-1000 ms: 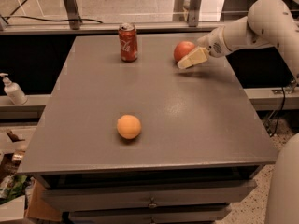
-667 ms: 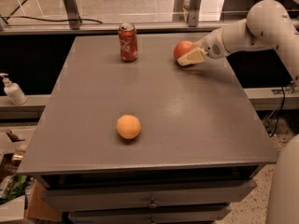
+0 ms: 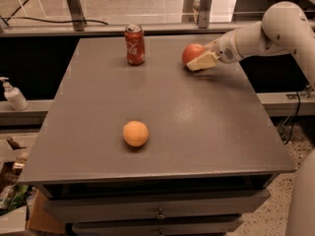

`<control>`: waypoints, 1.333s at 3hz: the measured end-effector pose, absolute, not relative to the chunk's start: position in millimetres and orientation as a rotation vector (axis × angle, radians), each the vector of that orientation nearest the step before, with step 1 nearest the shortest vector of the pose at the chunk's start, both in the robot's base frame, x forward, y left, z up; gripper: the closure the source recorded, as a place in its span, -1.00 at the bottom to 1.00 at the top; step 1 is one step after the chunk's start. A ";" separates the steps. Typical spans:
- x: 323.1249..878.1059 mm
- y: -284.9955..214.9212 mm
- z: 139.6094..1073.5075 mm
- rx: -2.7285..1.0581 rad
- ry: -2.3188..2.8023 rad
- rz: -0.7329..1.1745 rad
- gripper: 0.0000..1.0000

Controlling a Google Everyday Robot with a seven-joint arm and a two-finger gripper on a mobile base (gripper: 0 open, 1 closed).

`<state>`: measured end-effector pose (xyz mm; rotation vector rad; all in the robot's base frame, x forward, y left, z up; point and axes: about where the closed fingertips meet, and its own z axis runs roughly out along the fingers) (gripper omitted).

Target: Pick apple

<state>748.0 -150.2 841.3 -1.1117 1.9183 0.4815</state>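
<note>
At the far right of the grey tabletop, a red apple with an orange blush sits close to the back edge. The robot's gripper is pressed up against the apple's right and front side. The pale gripper reaches in from the right on a white arm that bends over the tabletop's right edge. Its cream-coloured tip lies across the lower right of the fruit and appears to touch it. The apple looks to rest on the tabletop rather than hang above it. From this side of the room, nobody could say whether the gripper has clamped the fruit or merely lies against it.

A red cola can stands upright to the apple's left, well apart from it and also near the back edge. A smooth orange lies alone toward the front left. A white pump bottle stands on a ledge off the tabletop's left side. Drawers run beneath the front edge.
</note>
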 end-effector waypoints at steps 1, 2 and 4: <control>733.1 -144.1 858.6 -1.141 1.921 0.502 1.00; 700.3 -132.8 890.8 -1.197 1.908 0.557 1.00; 656.6 -120.7 923.4 -1.268 1.878 0.637 1.00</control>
